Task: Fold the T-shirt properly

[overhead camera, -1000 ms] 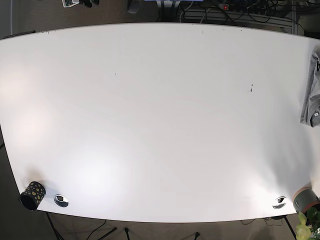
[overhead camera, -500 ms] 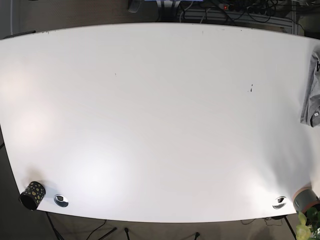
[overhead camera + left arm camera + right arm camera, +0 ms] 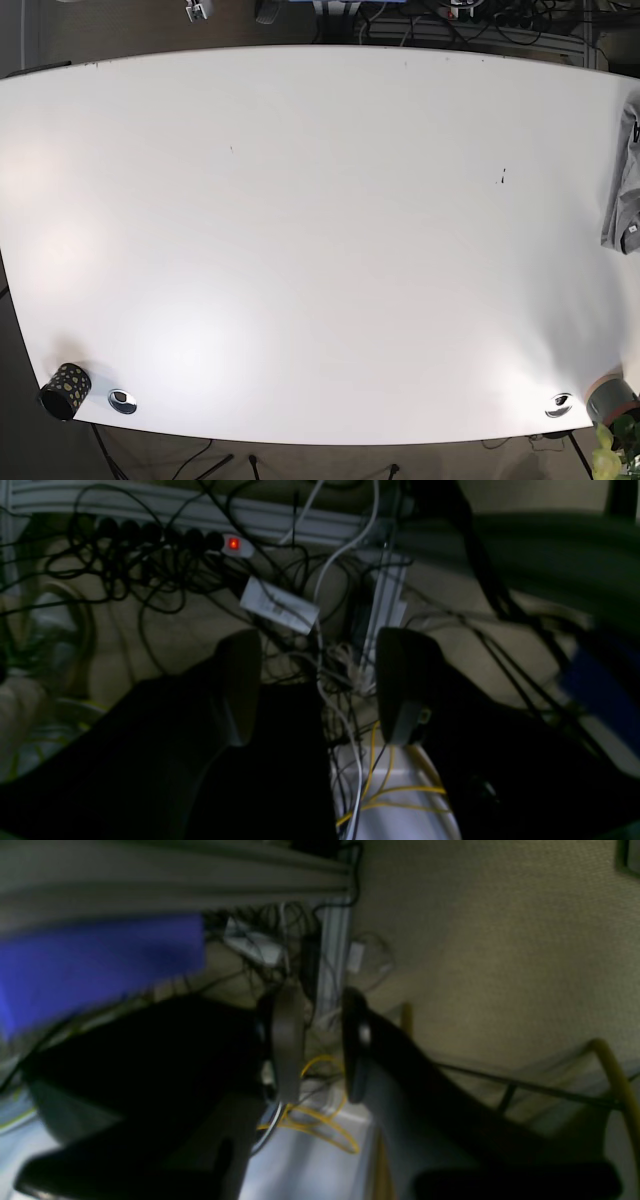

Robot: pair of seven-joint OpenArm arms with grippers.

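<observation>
While the grey T-shirt lies bunched at the counter's far right edge, your left gripper and right gripper hang off the counter over floor cables, the left part open, the right mostly shut, both empty, so you have all the folding left.

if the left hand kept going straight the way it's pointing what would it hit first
Probably the tangle of cables on the floor between its open fingers, ahead of the power strip. Depth is unclear. The left hand holds nothing.

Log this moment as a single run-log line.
T-shirt: bunched at table edge, unfolded | left gripper: jaws open, empty, off table | right gripper: jaws mostly shut, empty, off table
</observation>
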